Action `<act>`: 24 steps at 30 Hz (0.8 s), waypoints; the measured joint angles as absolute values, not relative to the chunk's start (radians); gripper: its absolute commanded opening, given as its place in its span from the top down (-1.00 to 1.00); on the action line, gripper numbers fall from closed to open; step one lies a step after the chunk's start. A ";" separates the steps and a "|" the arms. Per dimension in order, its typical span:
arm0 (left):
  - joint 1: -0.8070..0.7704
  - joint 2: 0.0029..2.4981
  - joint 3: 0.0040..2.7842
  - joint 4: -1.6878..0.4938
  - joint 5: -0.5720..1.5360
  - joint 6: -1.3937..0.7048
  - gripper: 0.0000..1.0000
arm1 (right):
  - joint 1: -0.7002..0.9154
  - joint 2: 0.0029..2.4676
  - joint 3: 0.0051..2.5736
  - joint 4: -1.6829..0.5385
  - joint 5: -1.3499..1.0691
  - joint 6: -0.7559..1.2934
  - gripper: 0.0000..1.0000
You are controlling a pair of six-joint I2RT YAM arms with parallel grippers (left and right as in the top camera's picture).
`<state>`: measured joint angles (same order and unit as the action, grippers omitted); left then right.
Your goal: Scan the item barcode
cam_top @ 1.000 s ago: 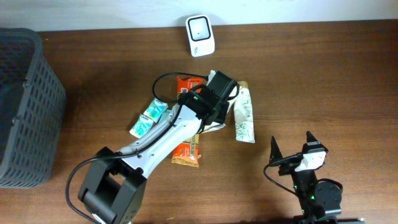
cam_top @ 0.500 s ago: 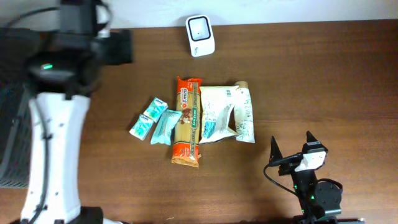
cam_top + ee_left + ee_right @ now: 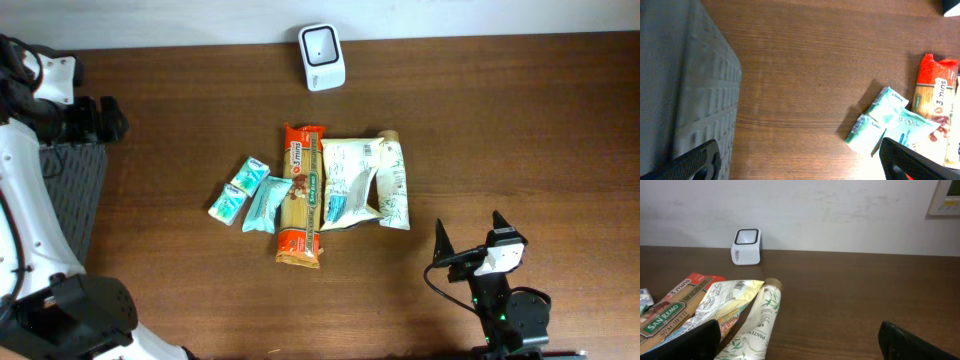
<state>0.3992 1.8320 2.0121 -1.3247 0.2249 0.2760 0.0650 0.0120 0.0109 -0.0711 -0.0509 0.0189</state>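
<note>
Several packaged items lie in a row mid-table: two teal packs (image 3: pixel 238 190) (image 3: pixel 866 137), an orange spaghetti pack (image 3: pixel 302 195) (image 3: pixel 667 314), a white pouch (image 3: pixel 347 182) (image 3: pixel 725 300) and a leaf-printed tube (image 3: pixel 394 180) (image 3: pixel 762 317). The white barcode scanner (image 3: pixel 322 44) (image 3: pixel 746 246) stands at the back edge. My left gripper (image 3: pixel 103 118) (image 3: pixel 800 165) hangs open and empty at the far left, by the basket's rim. My right gripper (image 3: pixel 469 235) (image 3: pixel 800 340) rests open and empty near the front right, facing the tube.
A dark grey mesh basket (image 3: pixel 80 190) (image 3: pixel 680 90) stands at the left table edge, partly under my left arm. A white wall runs behind the scanner.
My left arm has swung from over the heap of items to the far left beside the basket, and its jaws have opened wide. The right arm has not moved.
</note>
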 measured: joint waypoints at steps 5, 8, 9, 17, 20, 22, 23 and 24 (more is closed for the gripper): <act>0.401 1.842 2.012 -1.339 0.233 0.337 -0.99 | 0.065 0.012 0.011 -0.071 -0.051 0.019 -0.97; 0.406 1.842 2.012 -1.345 0.240 0.401 -0.99 | 0.065 0.012 0.011 -0.071 -0.051 0.020 -0.97; 0.410 1.842 2.012 -1.345 0.244 0.414 -1.00 | 0.065 0.012 0.011 -0.071 -0.051 0.019 -0.97; 0.501 1.842 2.012 -1.343 0.260 0.447 -0.99 | 0.065 0.012 0.011 -0.071 -0.051 0.019 -0.97; 0.500 1.842 2.012 -1.343 0.299 0.450 -0.98 | 0.065 0.012 0.011 -0.071 -0.051 0.019 -0.97; 0.489 1.842 2.012 -1.343 0.327 0.448 -0.98 | 0.065 0.012 0.011 -0.071 -0.051 0.019 -0.97; 0.474 1.842 2.012 -1.343 0.338 0.445 -0.98 | 0.065 0.012 0.011 -0.071 -0.051 0.019 -0.97; 0.464 1.842 2.012 -1.343 0.342 0.440 -0.98 | 0.065 0.012 0.011 -0.071 -0.051 0.019 -0.97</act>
<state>0.4637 1.8423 2.0121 -1.3430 0.3424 0.4400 0.0650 0.0120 0.0109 -0.0711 -0.0509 0.0189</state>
